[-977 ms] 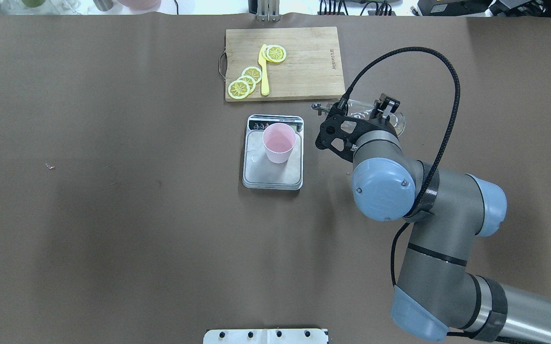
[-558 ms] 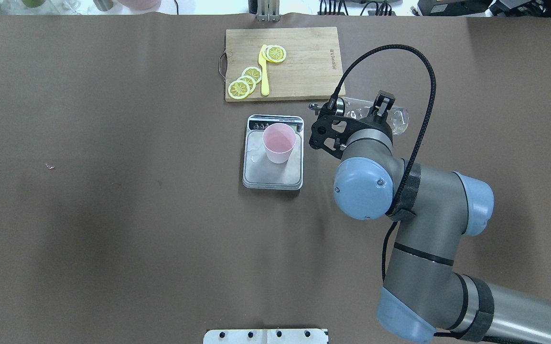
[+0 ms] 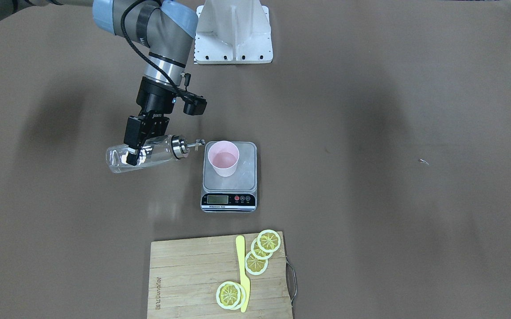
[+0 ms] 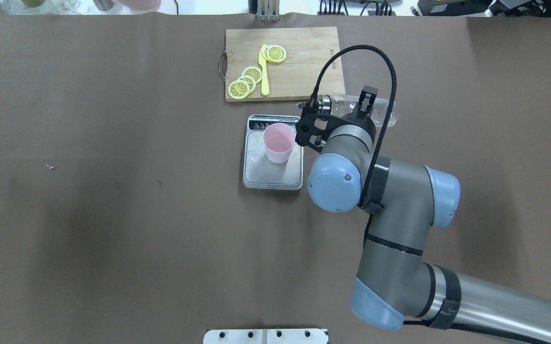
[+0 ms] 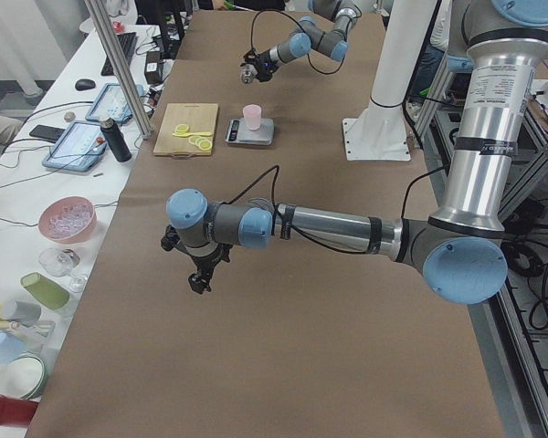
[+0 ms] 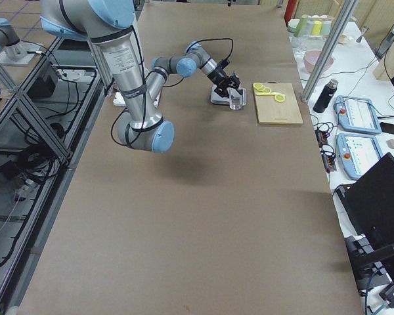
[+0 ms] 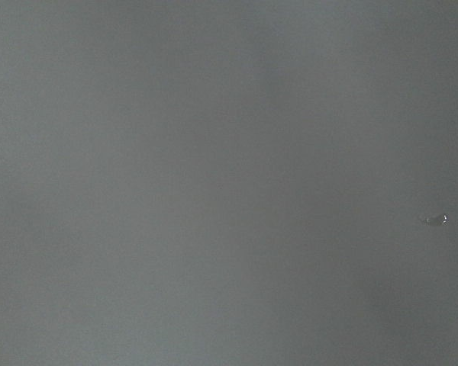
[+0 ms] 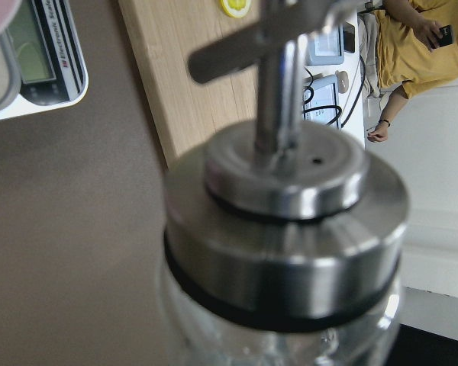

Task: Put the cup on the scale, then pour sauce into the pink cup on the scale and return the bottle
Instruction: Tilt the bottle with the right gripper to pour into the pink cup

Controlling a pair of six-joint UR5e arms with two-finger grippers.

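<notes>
Now the right gripper is clamped across the bottle, held aloft on its side, long axis almost level, spout aimed at the cup. The cup stands on the scale, to the robot's left of the spout, whose tip is just short of the rim, so pouring likely needs a short shift that way. The left gripper hangs far off; whether it is open cannot be told.

The cup is pale pink, the scale silver-grey with a black strip, the bottle clear, the worktop brown.
</notes>
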